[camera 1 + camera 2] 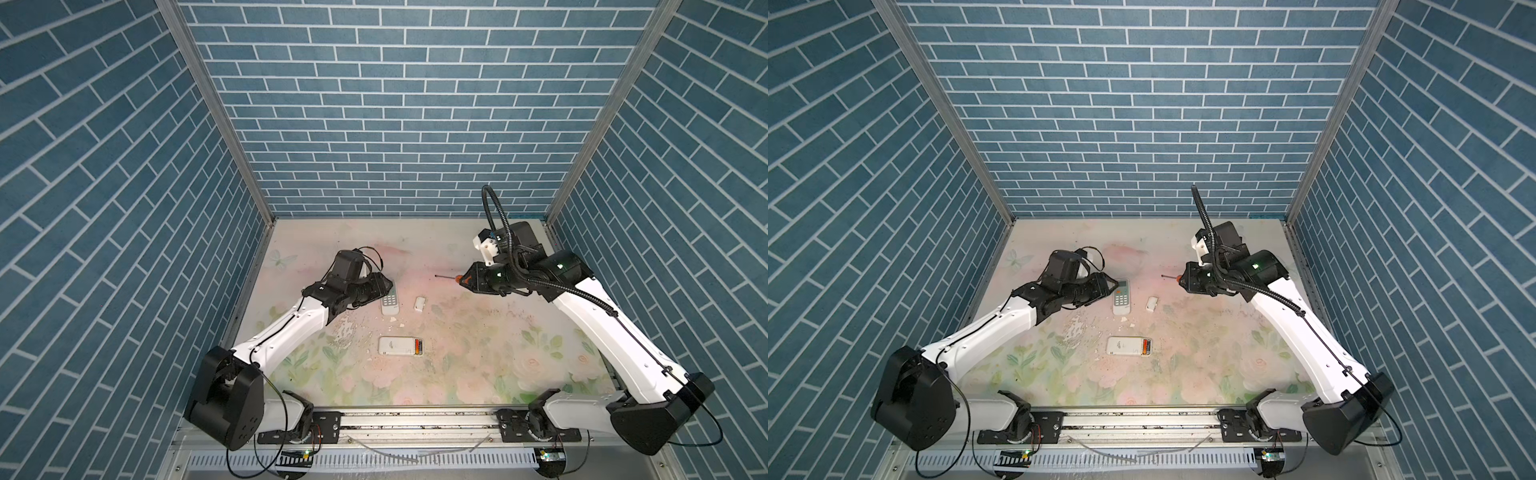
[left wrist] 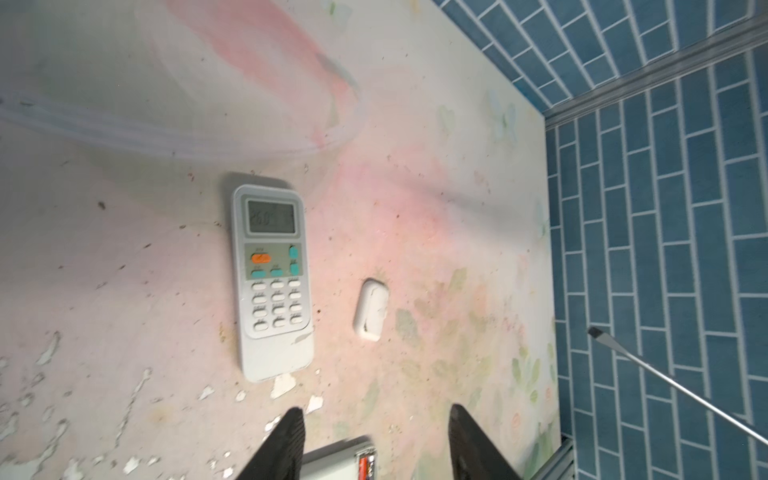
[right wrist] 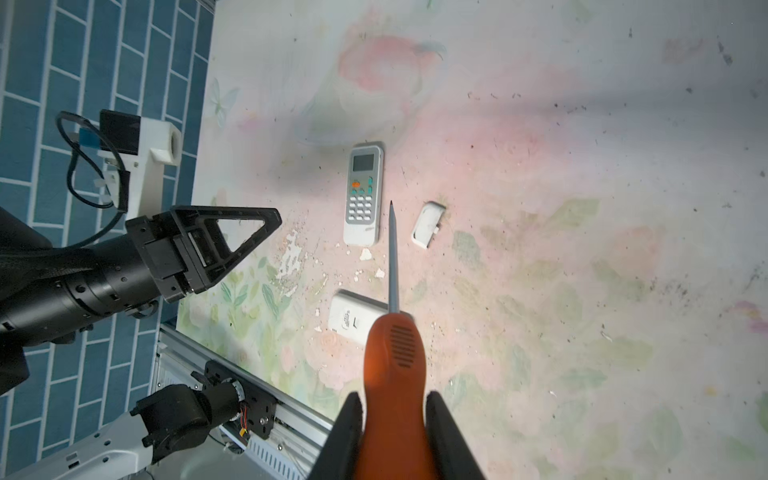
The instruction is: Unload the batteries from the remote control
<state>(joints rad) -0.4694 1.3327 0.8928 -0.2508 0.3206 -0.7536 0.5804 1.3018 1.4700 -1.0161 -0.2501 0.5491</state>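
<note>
Two remote controls lie on my flowered table (image 1: 498,353), and the work at hand is the near remote (image 1: 397,345). It rests face down with its bay uncovered at one end, and the batteries (image 1: 418,346) sit inside it side by side, orange and dark. There look to be two, though the view is too small to be sure.

As I judge it, the step is prying these cells out, and neither is out yet. My right gripper (image 3: 394,399) is clamped on the orange handle of the screwdriver (image 3: 392,353), held up in the air well apart from the bay with the blade pointing across the table. The next move calls for lowering that tip to a cell's end and levering gently.

Farther back, flakes of worn surface dot the table. Beyond them the far remote (image 1: 390,301) lies face up with its screen showing digits, so I take it as loaded. A white cover (image 1: 419,303) lies just beside it. My left gripper (image 1: 388,284) hangs over that remote's far end, jaws apart and empty. Nothing blocks the path to the bay, but the shell is unsteadied.
</note>
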